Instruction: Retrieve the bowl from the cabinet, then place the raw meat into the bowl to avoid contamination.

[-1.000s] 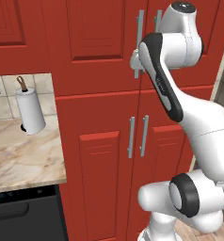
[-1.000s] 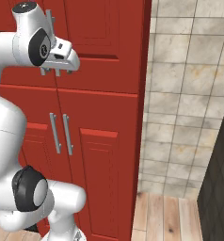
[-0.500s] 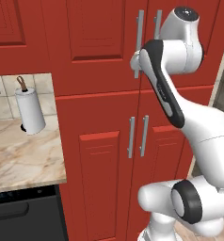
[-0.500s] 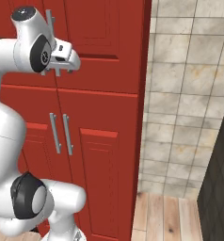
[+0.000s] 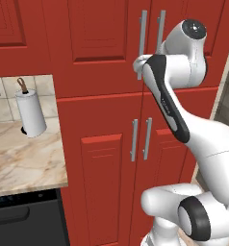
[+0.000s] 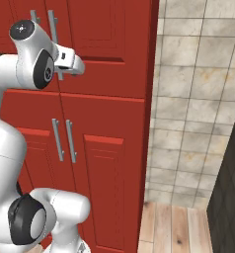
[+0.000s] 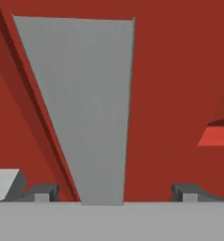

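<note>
The cabinet (image 5: 102, 57) is the tall red pantry unit (image 6: 114, 49), and all its doors are closed. My gripper (image 5: 138, 65) is pressed up to the lower end of the upper pair of silver bar handles (image 5: 143, 38). It shows from the other side as the gripper (image 6: 79, 66). In the hand view a silver handle (image 7: 90, 117) stands between my two fingertips (image 7: 43, 192), nearer the left one, and the gripper (image 7: 116, 195) is open around it without touching. The bowl and the raw meat are hidden or out of view.
A paper-towel roll (image 5: 31, 113) stands on the marble counter (image 5: 20, 158) left of the pantry, above a dark appliance (image 5: 25, 221). A lower pair of doors has its own handles (image 5: 140, 139). A tiled wall (image 6: 198, 99) and wood floor (image 6: 188, 227) lie to the right.
My arm has shifted slightly and the hand has edged in closer at the upper handles. The doors have not moved.
</note>
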You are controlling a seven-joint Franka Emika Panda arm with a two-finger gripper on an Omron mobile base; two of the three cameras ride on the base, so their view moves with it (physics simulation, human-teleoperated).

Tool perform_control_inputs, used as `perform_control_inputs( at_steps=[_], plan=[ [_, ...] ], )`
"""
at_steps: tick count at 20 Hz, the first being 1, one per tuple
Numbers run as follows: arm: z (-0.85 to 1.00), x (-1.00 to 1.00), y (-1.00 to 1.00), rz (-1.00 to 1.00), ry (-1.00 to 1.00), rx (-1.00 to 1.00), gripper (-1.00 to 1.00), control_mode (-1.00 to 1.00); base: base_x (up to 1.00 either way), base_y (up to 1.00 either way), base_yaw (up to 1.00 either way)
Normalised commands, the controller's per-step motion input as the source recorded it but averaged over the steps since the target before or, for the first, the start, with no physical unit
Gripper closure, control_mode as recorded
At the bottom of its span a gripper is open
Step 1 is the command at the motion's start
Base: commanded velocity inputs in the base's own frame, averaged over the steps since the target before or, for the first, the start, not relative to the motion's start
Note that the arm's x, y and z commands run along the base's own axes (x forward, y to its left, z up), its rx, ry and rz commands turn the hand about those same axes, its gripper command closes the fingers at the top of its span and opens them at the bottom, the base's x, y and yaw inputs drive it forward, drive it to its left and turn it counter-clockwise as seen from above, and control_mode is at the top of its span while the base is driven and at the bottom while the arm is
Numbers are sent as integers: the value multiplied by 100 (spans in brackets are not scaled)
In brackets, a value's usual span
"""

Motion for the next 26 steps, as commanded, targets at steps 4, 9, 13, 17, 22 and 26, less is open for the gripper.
perform_control_inputs(
  at_steps=[4, 9, 13, 17, 22, 26],
  plan=[
    [0, 31, 13, 0, -4, 0, 100, -100, 0, 0, 0],
    [0, 21, 3, 0, 0, 0, 100, -100, 0, 0, 0],
    [-3, 8, 0, -1, 0, 0, 100, -100, 0, 0, 0],
    [0, -41, -16, 0, -2, 0, 100, -100, 0, 0, 0],
    [0, -79, -50, 1, -10, 4, 100, -100, 0, 0, 0],
    [1, -85, -71, 8, -9, 7, 100, -100, 0, 0, 0]
  ],
)
